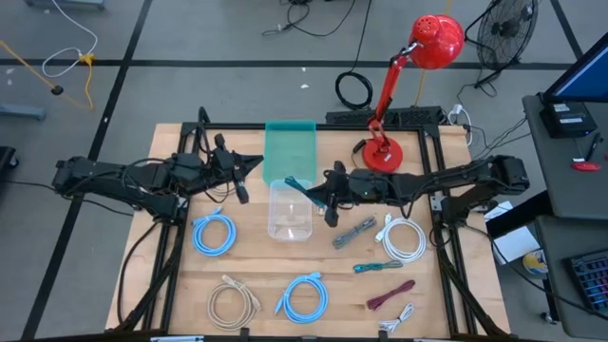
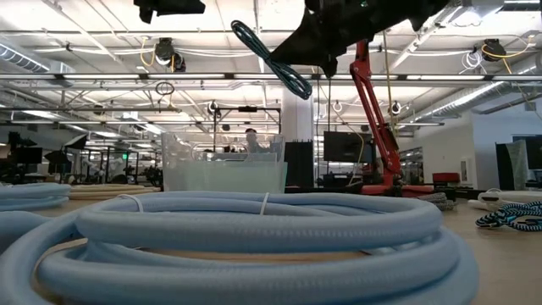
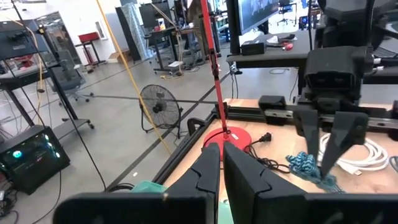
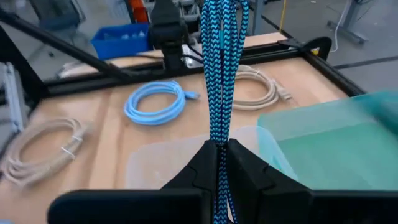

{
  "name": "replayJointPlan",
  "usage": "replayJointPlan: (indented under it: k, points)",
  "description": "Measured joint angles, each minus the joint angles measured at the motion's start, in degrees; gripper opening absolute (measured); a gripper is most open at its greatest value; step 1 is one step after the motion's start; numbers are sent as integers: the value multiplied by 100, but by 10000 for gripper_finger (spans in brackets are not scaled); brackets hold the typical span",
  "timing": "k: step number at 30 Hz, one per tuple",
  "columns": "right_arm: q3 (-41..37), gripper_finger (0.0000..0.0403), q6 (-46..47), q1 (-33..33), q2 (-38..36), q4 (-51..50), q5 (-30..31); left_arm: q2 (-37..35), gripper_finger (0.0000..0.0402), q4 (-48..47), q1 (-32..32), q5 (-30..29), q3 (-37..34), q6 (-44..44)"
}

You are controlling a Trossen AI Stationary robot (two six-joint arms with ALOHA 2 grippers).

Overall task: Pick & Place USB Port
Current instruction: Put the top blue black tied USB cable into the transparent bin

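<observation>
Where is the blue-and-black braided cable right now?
High view: blue-and-black braided cable hangs from the shut right gripper, mid-table above the clear plastic bin, near the green lid.

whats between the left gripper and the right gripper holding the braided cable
In the high view, the clear bin and green lid lie between the left gripper and right gripper.

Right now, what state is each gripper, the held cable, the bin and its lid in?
Right gripper: fingers shut on the braided blue cable.
Braided blue cable: lifted, hanging above the bin.
Left gripper: fingers shut, empty.
Clear bin: open, looks empty.
Green lid: off, lying beside the bin.
</observation>
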Motion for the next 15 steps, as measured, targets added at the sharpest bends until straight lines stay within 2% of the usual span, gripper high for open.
replayJointPlan:
  k: [5, 7, 11, 15]
  points:
    - [836, 18, -649, -110, 555, -1118, -7, -1, 26, -2, 0, -2, 0, -38]
    - [1404, 18, -1031, -108, 1014, -1430, -5, -1, 26, -18, 0, -2, 0, -40]
    - [2361, 18, -1713, -19, 1807, -2938, 42, -1, 26, -123, 0, -3, 2, -85]
    - [2890, 18, -2309, 102, 2327, -3528, 447, -1, 26, -296, -1, -5, 2, -216]
